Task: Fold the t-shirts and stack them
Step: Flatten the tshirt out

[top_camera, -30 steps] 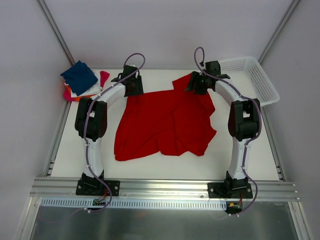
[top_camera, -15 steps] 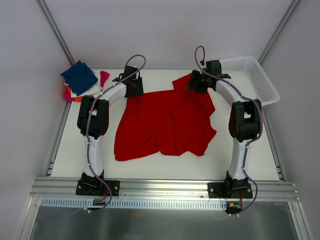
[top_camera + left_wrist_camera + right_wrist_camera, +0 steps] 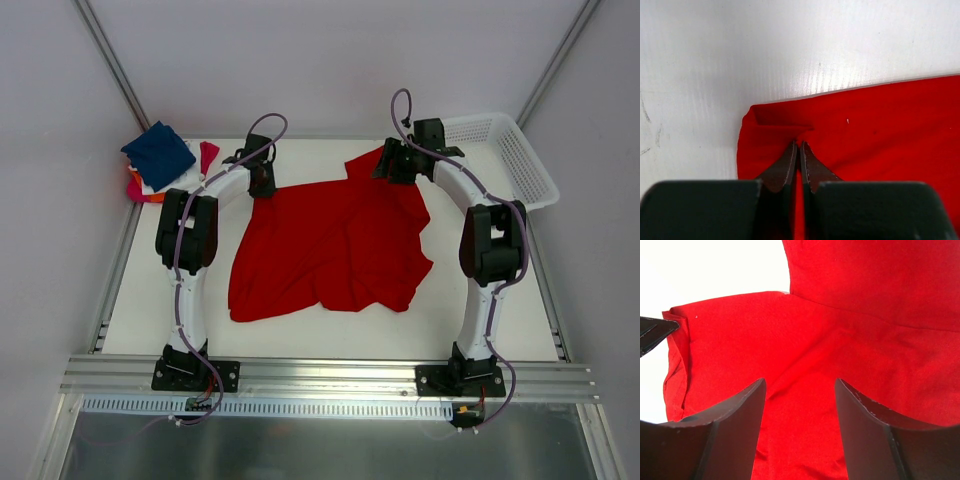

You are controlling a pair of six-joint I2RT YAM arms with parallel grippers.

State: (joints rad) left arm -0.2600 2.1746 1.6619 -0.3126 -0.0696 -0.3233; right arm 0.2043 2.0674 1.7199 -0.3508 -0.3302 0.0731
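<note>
The large bright red cloth t-shirt (image 3: 330,250) looks soft, matt and creased. The white table (image 3: 740,50) is smooth, faintly scuffed. The white mesh basket (image 3: 522,160) is plastic.

Bright, even overhead light, faint soft shadows on the desk (image 3: 330,338); in the right wrist view it blows out white, the red t-shirt (image 3: 850,340) oversaturated

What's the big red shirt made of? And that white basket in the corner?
The red t-shirt looks like soft, matte cloth, maybe cotton knit: it wrinkles, folds over at its edge and lies limp on the table. The white basket is probably stiff plastic, since its smooth mesh walls hold their shape.
</note>
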